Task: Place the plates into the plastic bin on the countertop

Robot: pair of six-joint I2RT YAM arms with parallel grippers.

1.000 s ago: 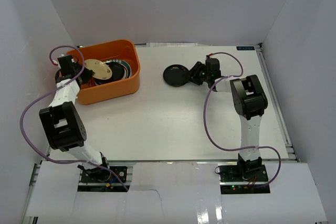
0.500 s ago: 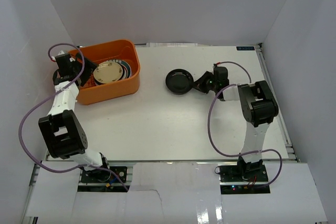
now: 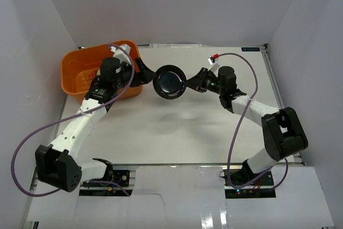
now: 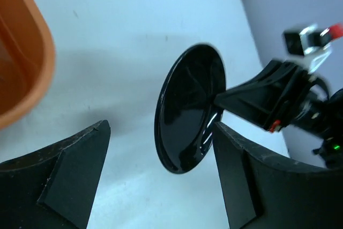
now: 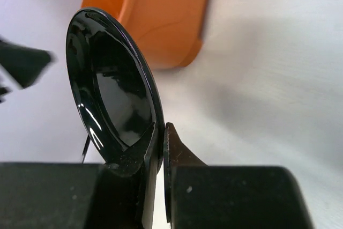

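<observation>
Glossy black plate (image 3: 170,82) clamped in right pincer (image 3: 187,83), left pincer (image 3: 146,72) spread nearby

The white countertop (image 3: 177,130) carries the orange plastic bin (image 3: 76,72), standing at its far left corner

black plate (image 5: 110,95): glossy black, smooth, with sharp bright reflections across its face.
plastic bin (image 3: 80,71): orange plastic, smooth walls, low sheen.
countertop (image 3: 177,127): white, matt, even and smooth.
left gripper fingers (image 4: 64,181): black, matt, finely speckled grain; probably moulded plastic.
</observation>
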